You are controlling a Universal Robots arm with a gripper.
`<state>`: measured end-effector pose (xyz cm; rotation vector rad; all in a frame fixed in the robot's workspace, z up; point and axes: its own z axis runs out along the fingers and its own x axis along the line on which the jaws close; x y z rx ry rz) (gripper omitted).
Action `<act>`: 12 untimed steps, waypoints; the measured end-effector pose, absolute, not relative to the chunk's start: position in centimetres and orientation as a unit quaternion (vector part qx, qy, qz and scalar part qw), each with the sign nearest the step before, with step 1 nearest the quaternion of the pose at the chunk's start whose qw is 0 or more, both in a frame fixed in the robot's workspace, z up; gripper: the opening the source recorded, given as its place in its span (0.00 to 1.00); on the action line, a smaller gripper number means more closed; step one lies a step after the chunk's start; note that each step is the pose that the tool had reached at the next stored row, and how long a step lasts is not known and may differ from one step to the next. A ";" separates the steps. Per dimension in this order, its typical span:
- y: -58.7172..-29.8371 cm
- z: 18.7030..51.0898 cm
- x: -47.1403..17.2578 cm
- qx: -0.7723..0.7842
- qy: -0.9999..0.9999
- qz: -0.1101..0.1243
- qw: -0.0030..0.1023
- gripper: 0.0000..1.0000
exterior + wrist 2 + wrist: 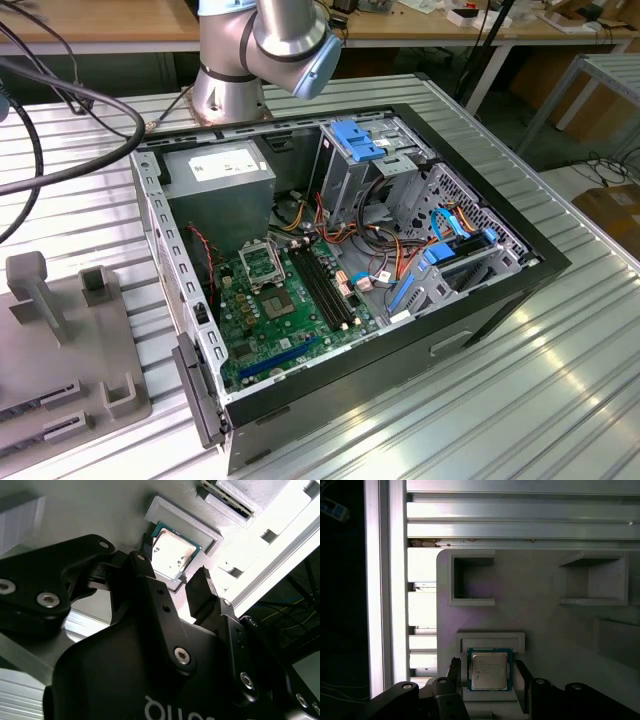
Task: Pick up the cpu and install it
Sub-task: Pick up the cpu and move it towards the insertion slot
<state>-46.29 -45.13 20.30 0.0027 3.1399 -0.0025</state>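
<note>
cpu [489,669] position: seated flat, metal top up, in a shallow square recess of the grey fixture plate [545,630]. A raised grey lip borders the recess on one side. In both wrist views the chip's silver-grey lid and its darker green rim are exposed.

Gripper [486,664] state: open. The two black fingers [454,675] stand one on each side of the cpu, and a narrow gap shows between each finger and the chip's edge. Nothing is held. In the second wrist view the gripper [173,560] straddles the cpu [172,555] in the same way, with one finger pad [200,590] just beside the chip and clear of it. Whether the fingertips touch the fixture plate [100,510] cannot be told.

Work area, exterior view: the fixture plate [60,400] lies on the ribbed metal table [520,400] at the exterior view's left, just beside the open computer case [540,265]. The case lies on its side with the motherboard [270,320] facing up. The silver-framed socket [262,265] sits on the motherboard, near the long black memory slots [325,290]. The grey power supply [220,175] occupies the far corner of the case. The arm [270,40] stands on the table behind the case.
</note>
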 end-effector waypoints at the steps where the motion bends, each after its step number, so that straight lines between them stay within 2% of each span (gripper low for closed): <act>1: -45.1 20.3 -46.2 0.001 1.000 -0.001 0.001 0.54; 12: -45.1 20.1 -46.2 0.002 1.000 -0.001 0.001 0.54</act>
